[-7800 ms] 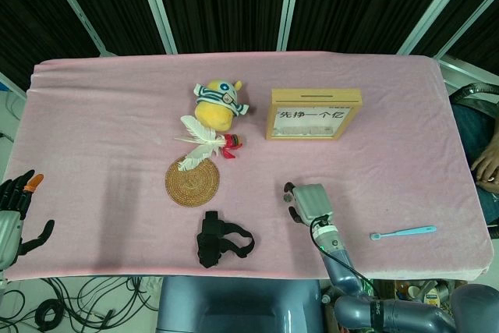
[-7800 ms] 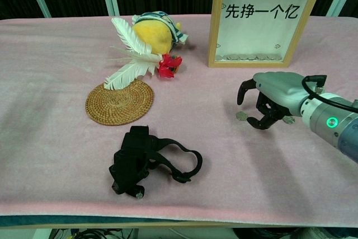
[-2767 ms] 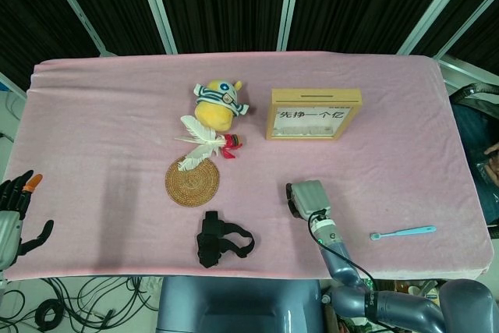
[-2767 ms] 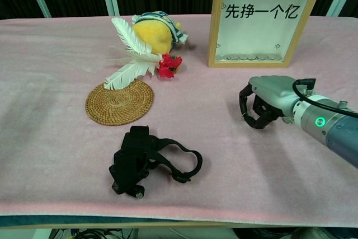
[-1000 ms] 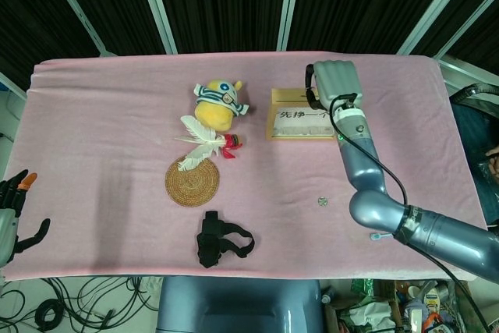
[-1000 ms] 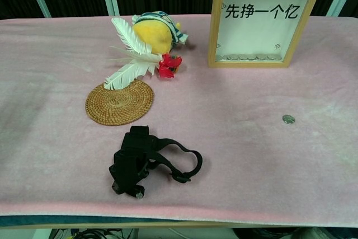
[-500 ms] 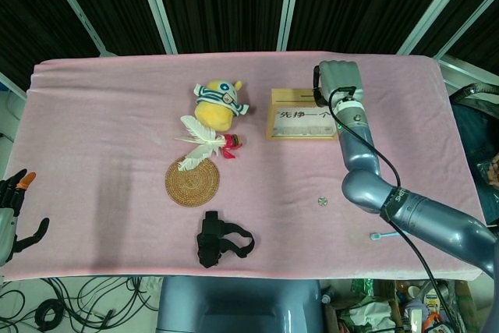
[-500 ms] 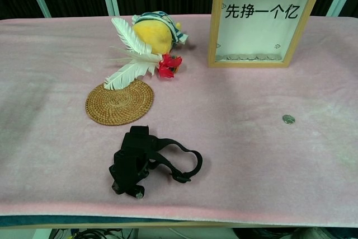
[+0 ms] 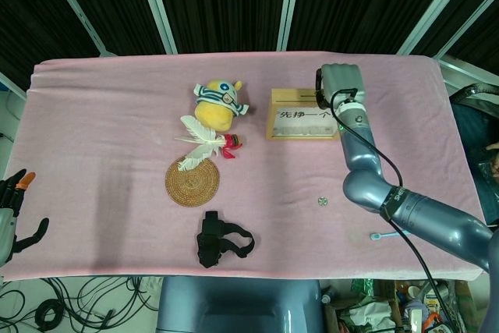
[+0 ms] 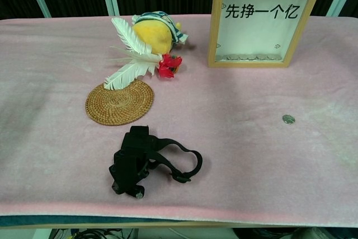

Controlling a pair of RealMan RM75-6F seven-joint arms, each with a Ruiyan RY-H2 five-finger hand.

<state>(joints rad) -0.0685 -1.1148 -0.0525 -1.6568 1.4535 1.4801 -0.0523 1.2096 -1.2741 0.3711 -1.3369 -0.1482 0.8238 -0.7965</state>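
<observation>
- The left hand (image 9: 11, 220) is at the far left edge of the pink-covered desk (image 9: 101, 130), fingers apart, holding nothing.
- A round woven rattan coaster (image 9: 192, 182) and a black strap device (image 9: 218, 241) lie further right.
- The wooden money-box frame with a white front (image 9: 306, 115) stands near the back.
- The right hand (image 9: 341, 82) hovers over the frame's top right corner; whether it grips something, I cannot tell.
- A small silver coin (image 10: 288, 119) lies well apart from it, nearer the front.

A: Cloth (image 10: 56, 127): pink. Coaster (image 10: 119, 102): tan weave. Feather (image 10: 131, 54): white, with a red flower (image 10: 169, 65). Plush toy (image 9: 217, 104): yellow, striped blue and white.

B: Frame (image 10: 266, 19): pale wood, black lettering on white. Coin (image 10: 288, 118): silver. Strap (image 10: 146, 162): black. Toothbrush (image 9: 386, 235): light blue. Right hand (image 9: 339, 83): grey.
</observation>
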